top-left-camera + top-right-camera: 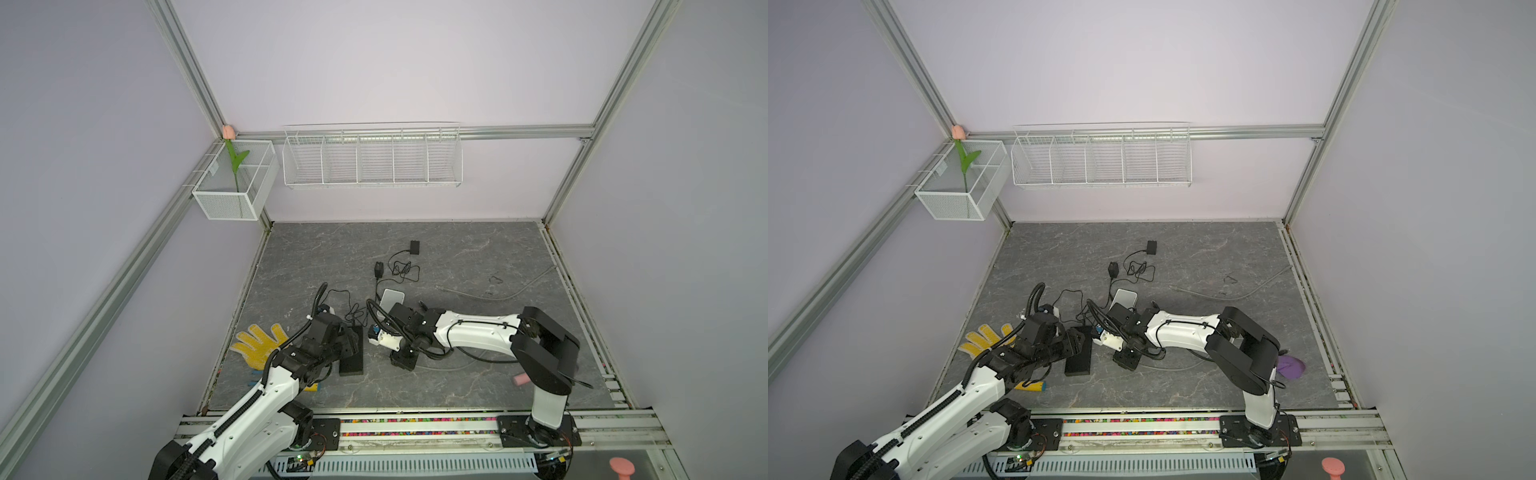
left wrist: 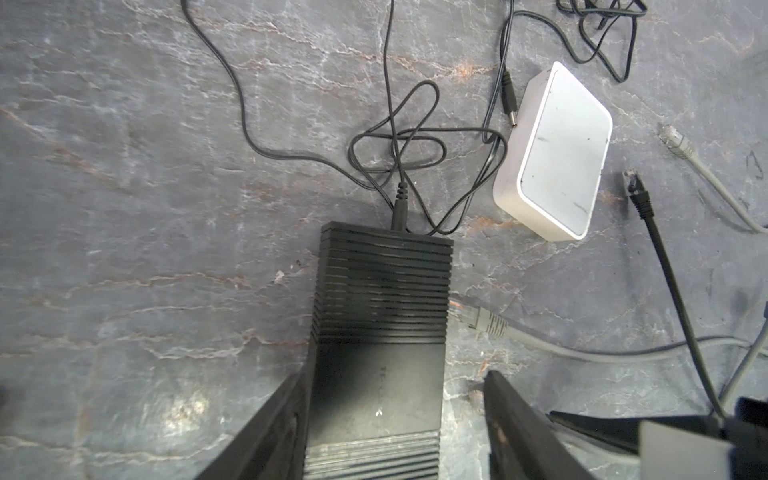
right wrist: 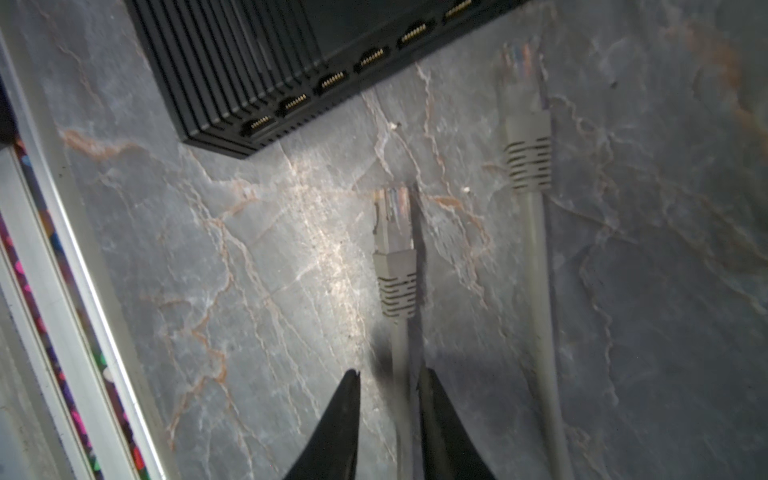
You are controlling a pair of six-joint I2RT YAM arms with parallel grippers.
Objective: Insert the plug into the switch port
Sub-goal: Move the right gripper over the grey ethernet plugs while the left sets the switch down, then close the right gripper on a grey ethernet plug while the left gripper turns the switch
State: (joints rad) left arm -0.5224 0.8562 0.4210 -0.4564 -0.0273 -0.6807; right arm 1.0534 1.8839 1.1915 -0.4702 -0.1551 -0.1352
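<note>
Grey plug [image 3: 395, 224], with ribbed boot, lies on the marbled tabletop [image 3: 249, 270], apart from the black switch [image 3: 249, 50]. Its tip points toward the switch's row of ports [image 3: 372, 56]. Its grey cable [image 3: 400, 345] runs back between the right fingers [image 3: 336, 424], which stand narrowly spread astride it. One finger lies against the cable; a sliver of tabletop shows between the cable and the other finger.

A second grey plug [image 3: 524, 95] lies alongside, nearer the ports.

The left fingers [image 2: 266, 432] are spread wide about the switch, at the end opposite its black power lead [image 2: 400, 208]. One finger is against the side wall and the other is clear of it.

A white box [image 2: 557, 153] lies near the lead's end of the switch.
</note>
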